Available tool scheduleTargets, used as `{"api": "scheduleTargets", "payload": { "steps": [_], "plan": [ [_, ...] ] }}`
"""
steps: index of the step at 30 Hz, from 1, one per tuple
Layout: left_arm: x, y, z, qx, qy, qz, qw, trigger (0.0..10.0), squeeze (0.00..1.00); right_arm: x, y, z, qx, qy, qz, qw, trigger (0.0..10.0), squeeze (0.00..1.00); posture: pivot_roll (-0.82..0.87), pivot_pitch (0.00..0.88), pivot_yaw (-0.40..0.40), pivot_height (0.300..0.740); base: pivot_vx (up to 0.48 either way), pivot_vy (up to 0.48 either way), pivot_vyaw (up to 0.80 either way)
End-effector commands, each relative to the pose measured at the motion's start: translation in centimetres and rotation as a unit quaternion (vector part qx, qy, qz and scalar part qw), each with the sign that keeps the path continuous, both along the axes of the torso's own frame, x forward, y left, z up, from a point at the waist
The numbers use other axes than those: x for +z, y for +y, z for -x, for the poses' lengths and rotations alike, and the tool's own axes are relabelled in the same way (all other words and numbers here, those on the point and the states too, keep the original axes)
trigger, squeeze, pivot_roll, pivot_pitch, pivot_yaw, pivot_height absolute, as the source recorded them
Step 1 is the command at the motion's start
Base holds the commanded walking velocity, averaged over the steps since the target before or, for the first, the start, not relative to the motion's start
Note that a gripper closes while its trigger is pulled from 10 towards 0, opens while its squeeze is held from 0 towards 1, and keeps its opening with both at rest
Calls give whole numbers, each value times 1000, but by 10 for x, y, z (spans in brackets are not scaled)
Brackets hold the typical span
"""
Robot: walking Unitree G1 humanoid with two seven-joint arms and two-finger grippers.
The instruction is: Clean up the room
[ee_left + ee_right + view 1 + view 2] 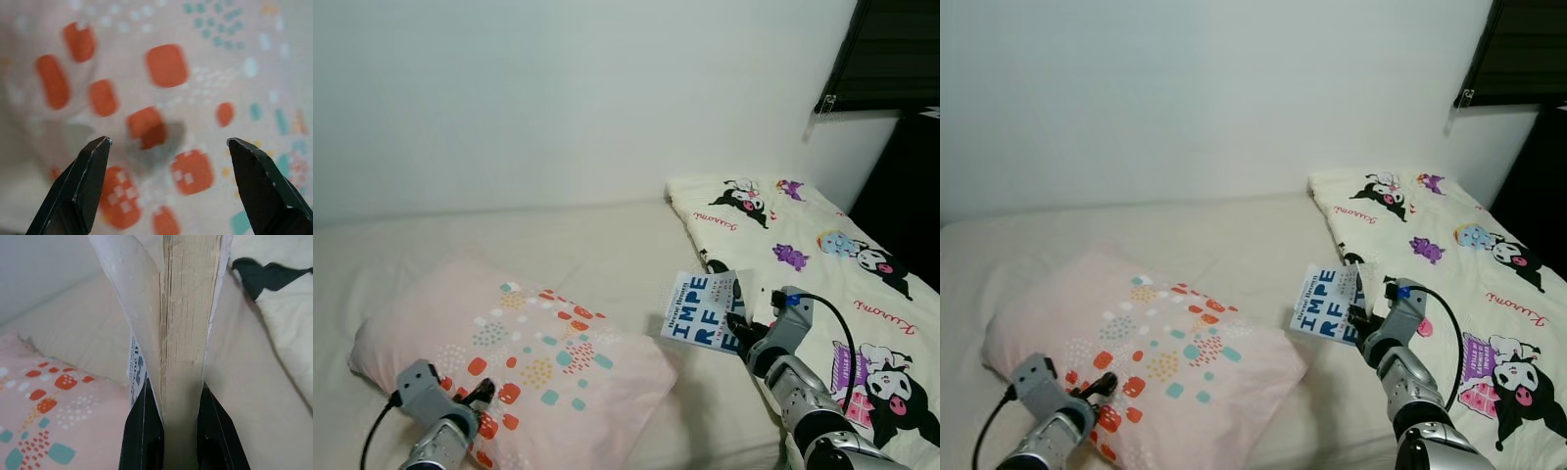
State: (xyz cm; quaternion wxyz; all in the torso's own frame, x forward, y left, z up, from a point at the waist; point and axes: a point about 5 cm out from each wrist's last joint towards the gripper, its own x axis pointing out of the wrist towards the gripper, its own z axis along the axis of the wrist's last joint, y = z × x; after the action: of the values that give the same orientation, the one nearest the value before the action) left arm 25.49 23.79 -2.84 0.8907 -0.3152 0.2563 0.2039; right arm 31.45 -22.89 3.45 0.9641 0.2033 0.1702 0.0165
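A pink pillow with orange and teal spots lies on the cream bed. My left gripper rests at the pillow's near left corner, open, its black fingertips spread just above the spotted fabric. A white paperback book with blue letters is held off the bed between the pillow and the blanket. My right gripper is shut on the book's lower edge, and the page block stands clamped between its two black fingers.
A cream blanket printed with cartoon figures covers the bed's right side. A white wall runs behind the bed. A dark window with a black blind is at the upper right.
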Motion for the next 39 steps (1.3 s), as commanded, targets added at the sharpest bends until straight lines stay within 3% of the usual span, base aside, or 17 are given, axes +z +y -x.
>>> {"api": "scheduleTargets", "payload": {
  "steps": [1,6,11,16,18,21,23,25,29,30,32,33,35,37,38,39],
  "plan": [
    [2,4,-1,16,-6,-2,1000,10000,0,11,0,-8,5,-23,-4,1000,10000,0,12,0,-59,680,0,0,0],
    [6,21,2,66,-16,9,998,10000,0,11,-1,-7,8,-24,-6,1000,10000,0,4,0,-56,660,0,0,0],
    [6,35,10,68,-8,-19,997,10000,0,12,-4,-6,11,-23,3,1000,10000,0,-5,0,-58,645,0,0,0],
    [4,38,14,68,-9,-15,998,10000,0,13,-6,-6,12,-24,5,1000,10000,0,-8,0,-59,635,0,0,0],
    [3,37,15,69,-11,-10,998,10000,0,13,-6,-6,13,-25,5,1000,10000,0,-8,0,-59,630,0,0,0],
    [-4,20,16,46,-25,26,998,10000,0,16,-6,-7,17,-33,3,999,10000,0,-18,26,-62,610,0,0,0],
    [-4,16,15,41,-29,32,998,10000,0,17,-6,-7,18,-34,3,999,10000,0,-18,26,-62,605,0,0,0],
    [-7,6,15,31,-50,69,996,10000,0,17,-6,-6,22,-38,1,999,10000,0,-35,59,-63,595,0,0,0],
    [-8,3,16,31,-60,89,994,10000,0,17,-6,-6,23,-40,0,999,10000,0,-39,66,-62,590,0,0,0],
    [-9,-1,16,31,-74,118,990,10000,0,17,-6,-4,24,-41,0,999,10000,0,-45,75,-61,585,0,0,0],
    [-5,-9,13,28,-136,207,968,10000,0,17,-9,-1,20,-48,-6,999,10000,0,-56,100,-59,585,0,0,0],
    [-5,-9,13,28,-136,207,968,10000,0,17,-9,-1,20,-48,-6,999,10000,0,-56,100,-59,585,0,0,0],
    [2,-9,9,32,-190,260,946,10000,0,16,-12,2,17,-50,-7,999,10000,0,-62,114,-54,585,0,0,0],
    [2,-9,9,32,-190,260,946,10000,0,16,-12,2,17,-50,-7,999,10000,0,-62,114,-54,585,0,0,0],
    [7,-8,4,32,-218,278,935,10000,0,15,-13,4,16,-49,-6,999,10000,0,-63,117,-54,585,0,0,0],
    [7,-8,4,32,-218,278,935,10000,0,15,-13,4,16,-49,-6,999,10000,0,-63,117,-54,585,0,0,0]
  ]
}}
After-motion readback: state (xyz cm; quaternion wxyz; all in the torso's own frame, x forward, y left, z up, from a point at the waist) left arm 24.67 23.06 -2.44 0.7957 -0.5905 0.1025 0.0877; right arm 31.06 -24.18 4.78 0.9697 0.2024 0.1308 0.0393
